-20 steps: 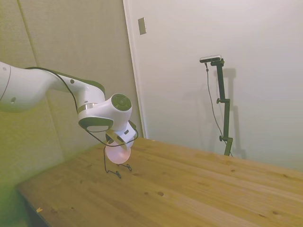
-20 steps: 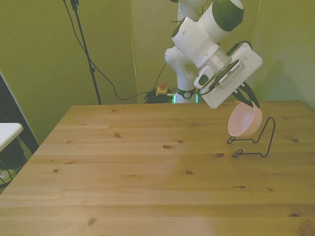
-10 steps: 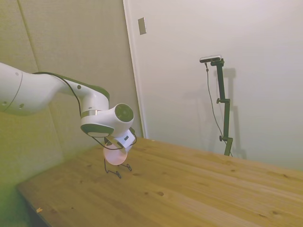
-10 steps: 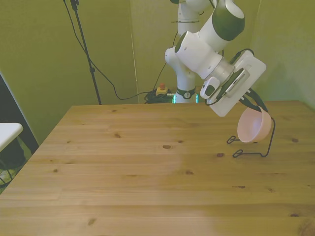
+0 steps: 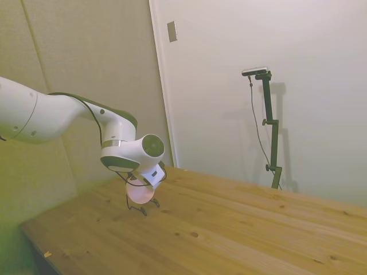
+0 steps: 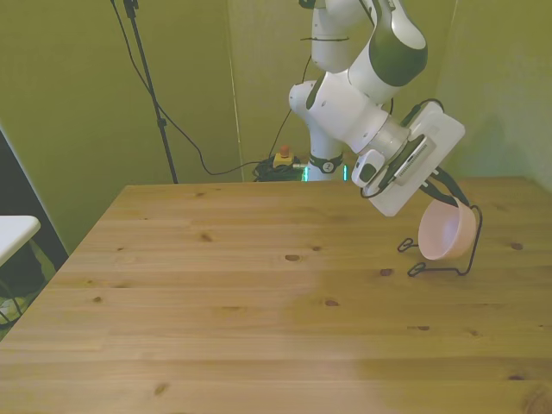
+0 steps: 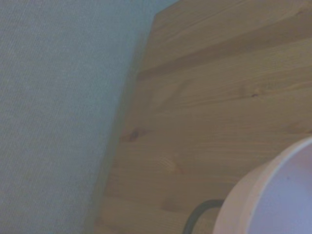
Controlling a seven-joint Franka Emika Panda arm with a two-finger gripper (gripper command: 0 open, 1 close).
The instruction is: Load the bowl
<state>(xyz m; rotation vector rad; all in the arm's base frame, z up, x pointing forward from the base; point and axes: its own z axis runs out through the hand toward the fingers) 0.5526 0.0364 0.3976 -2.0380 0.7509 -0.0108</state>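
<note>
Your gripper (image 6: 445,191) is clamped on the upper rim of the bowl (image 6: 447,233), which hangs tipped on edge directly below it, its hollow turned toward the front view's left. The bowl sits inside the rack's (image 6: 471,250) tall wire loop, low over the rack's base wires near the tabletop's (image 6: 259,302) right edge in the front view. Whether it already rests on the wire cannot be told. Judged need: a short, straight descent, then release.
</note>
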